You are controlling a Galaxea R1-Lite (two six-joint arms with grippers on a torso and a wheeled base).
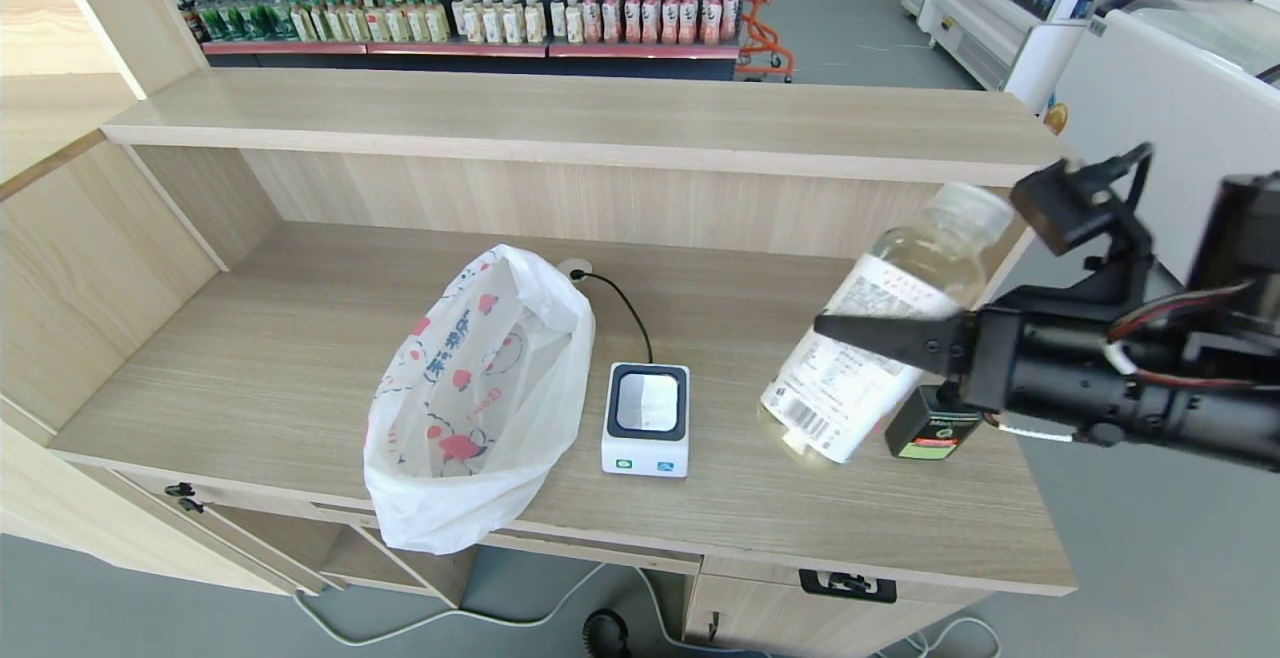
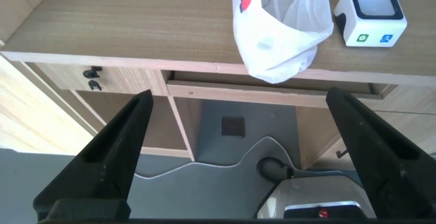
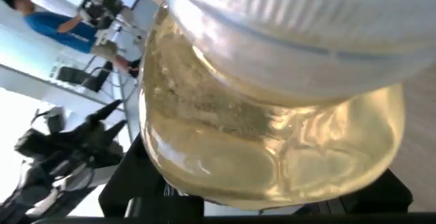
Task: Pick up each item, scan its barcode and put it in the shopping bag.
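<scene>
My right gripper (image 1: pixel 880 338) is shut on a clear bottle (image 1: pixel 880 338) of pale drink with a white label. It holds the bottle tilted above the right part of the counter, barcode end down and cap up. Up close, the bottle (image 3: pixel 272 108) shows its cap and yellowish shoulder. A white barcode scanner (image 1: pixel 647 418) sits on the counter left of the bottle. The white printed shopping bag (image 1: pixel 480 388) stands open left of the scanner. My left gripper (image 2: pixel 245 156) hangs open above and in front of the counter's front edge, with the bag (image 2: pixel 279 26) and scanner (image 2: pixel 371 16) beyond it.
A small dark box with a green and red label (image 1: pixel 932 426) stands on the wooden counter (image 1: pixel 300 338) under my right arm. A black cable (image 1: pixel 625 308) runs from the scanner to the back wall. A raised ledge (image 1: pixel 560 118) borders the far side.
</scene>
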